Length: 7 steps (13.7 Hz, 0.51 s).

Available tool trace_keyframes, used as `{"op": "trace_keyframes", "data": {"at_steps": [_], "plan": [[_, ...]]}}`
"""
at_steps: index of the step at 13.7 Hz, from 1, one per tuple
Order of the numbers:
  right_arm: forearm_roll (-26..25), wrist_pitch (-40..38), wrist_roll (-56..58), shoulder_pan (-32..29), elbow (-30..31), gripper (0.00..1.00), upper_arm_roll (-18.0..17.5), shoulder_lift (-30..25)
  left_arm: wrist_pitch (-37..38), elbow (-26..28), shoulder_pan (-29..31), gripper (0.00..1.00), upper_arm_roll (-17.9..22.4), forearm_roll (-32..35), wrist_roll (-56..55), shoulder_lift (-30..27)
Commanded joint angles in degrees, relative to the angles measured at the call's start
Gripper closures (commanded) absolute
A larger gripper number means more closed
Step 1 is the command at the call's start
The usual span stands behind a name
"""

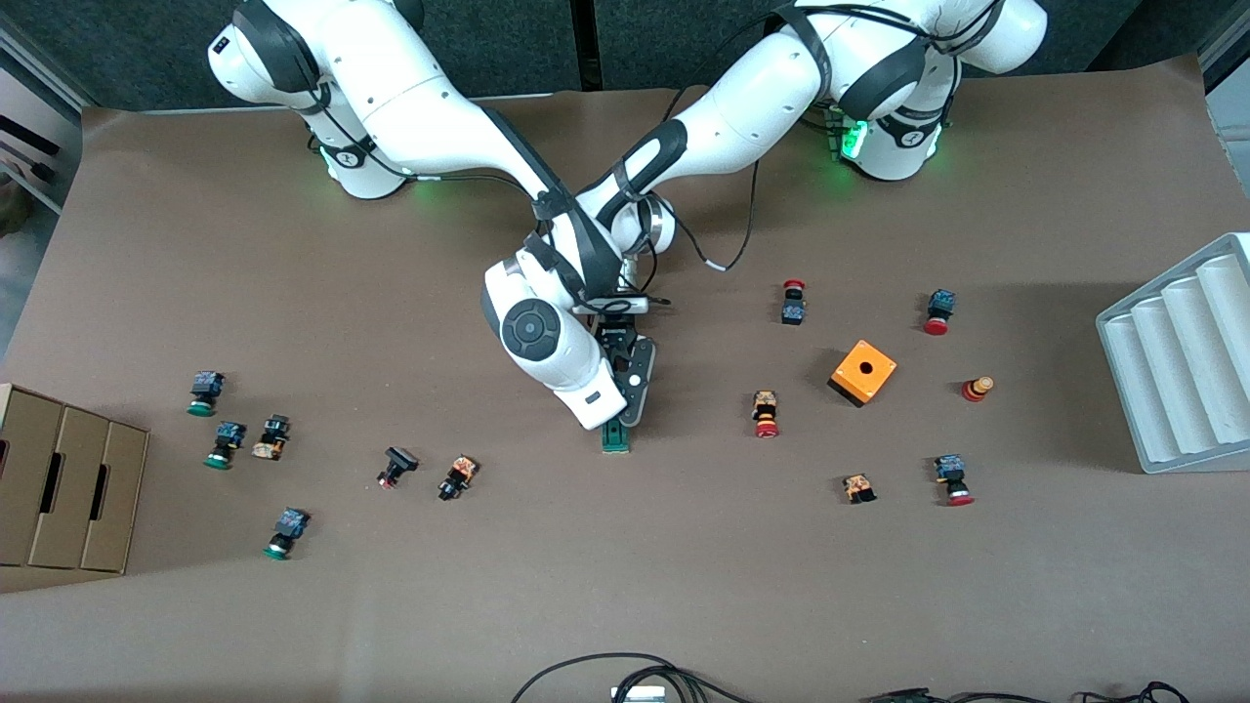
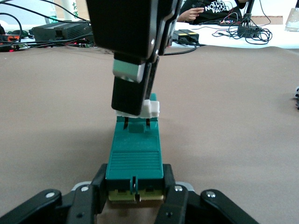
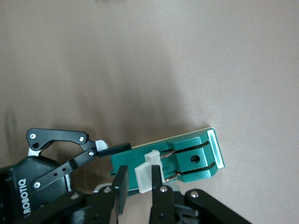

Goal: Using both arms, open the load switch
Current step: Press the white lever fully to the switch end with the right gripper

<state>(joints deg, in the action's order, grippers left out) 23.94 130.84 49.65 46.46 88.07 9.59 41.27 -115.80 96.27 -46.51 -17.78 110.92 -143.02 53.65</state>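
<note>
Load switch: slim dark-green block [image 1: 615, 435] lying flat on the brown counter [image 1: 625, 586], just below the centre of the front view, lengthwise toward the front camera, its white sliding tab [image 3: 145, 173] on top.
Left gripper: [image 2: 135, 193] down at the counter, jaws clamped on the sides of the switch's end away from the front camera.
Right gripper: [image 3: 138, 184] down on the switch from above, jaws pinched narrow on the white tab.
Arms: both reach from the top of the front view and cross over the switch at centre frame.
Orange cube: [image 1: 862, 372] with a hole on top, right of centre in the front view, well apart from the switch.
Push-buttons: green-capped ones [image 1: 205, 392] at the left of the frame, red-capped ones [image 1: 766, 413] at the right.
Cardboard box: [image 1: 59, 488] at the left edge.
Grey tray: [image 1: 1177, 356] at the right edge.
</note>
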Motion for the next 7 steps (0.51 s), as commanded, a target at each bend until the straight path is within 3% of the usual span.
{"op": "trace_keyframes", "data": {"at_steps": [1,7], "plan": [[0.8,0.2,-0.2,0.6,1.9,0.73,0.4,-0.6,0.0,0.1,-0.6,0.55,0.5,0.8,-0.9,0.2],[0.4,1.3,-0.2,0.9,1.9,0.73,0.4,0.1,0.1,0.1,-0.6,0.55,0.5,0.8,-0.9,0.2]]}}
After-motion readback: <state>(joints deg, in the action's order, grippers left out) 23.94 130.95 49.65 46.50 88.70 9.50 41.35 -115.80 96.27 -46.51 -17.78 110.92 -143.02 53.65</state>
